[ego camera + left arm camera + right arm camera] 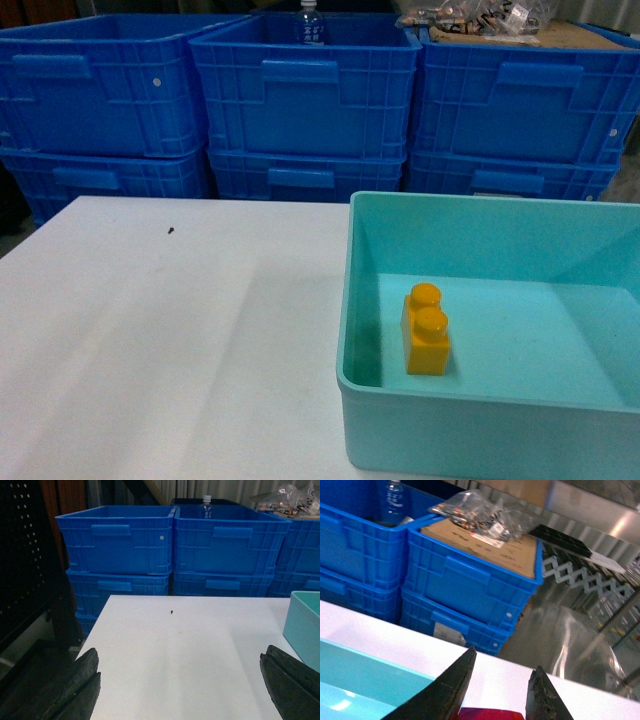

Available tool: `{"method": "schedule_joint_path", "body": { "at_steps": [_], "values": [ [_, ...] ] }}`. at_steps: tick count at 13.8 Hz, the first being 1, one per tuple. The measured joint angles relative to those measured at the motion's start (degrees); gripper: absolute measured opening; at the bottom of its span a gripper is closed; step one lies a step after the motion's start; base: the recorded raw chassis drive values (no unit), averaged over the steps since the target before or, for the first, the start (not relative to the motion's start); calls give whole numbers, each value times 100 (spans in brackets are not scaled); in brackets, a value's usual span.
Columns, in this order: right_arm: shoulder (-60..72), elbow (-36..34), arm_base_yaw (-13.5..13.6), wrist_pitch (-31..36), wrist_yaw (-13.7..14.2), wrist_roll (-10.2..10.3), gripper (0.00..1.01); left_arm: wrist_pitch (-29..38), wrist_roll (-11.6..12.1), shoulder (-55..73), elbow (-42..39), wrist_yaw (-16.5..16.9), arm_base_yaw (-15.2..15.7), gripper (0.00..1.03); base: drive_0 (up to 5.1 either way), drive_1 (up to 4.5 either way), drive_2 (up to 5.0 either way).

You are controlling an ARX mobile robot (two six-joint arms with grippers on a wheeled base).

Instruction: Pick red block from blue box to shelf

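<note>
The left gripper (180, 690) hangs wide open over the desk (150, 340), holding nothing, its dark fingers (75, 685) at either lower corner of its view. Right of it the blue box (480, 400) sits at the desk's right edge with only a yellow brick (427, 330) near its left wall. The right gripper (492, 690) has its fingers narrowed around the red block (490, 713), of which only a sliver shows, lifted above the box rim. The shelf (600, 580) lies beyond, to the right. The grip looks shallow; a quick swing could shake the block loose.
</note>
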Motion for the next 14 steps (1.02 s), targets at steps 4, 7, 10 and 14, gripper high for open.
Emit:
{"method": "schedule_joint_path", "body": {
  "at_steps": [4,7,10,14],
  "values": [
    [-1694,-920,-702,-146,-332,-20,28,0,0,0,0,0,0,98,0,0,0],
    [-2942,-1364,-428,-879,-262,273,28,0,0,-2,0,0,0,98,0,0,0],
    [-4065,-1908,424,-1550,131,365,28,0,0,0,0,0,0,98,0,0,0],
    [-4325,-2153,1226,-1676,977,404,28,0,0,-2,0,0,0,98,0,0,0]
  ]
}}
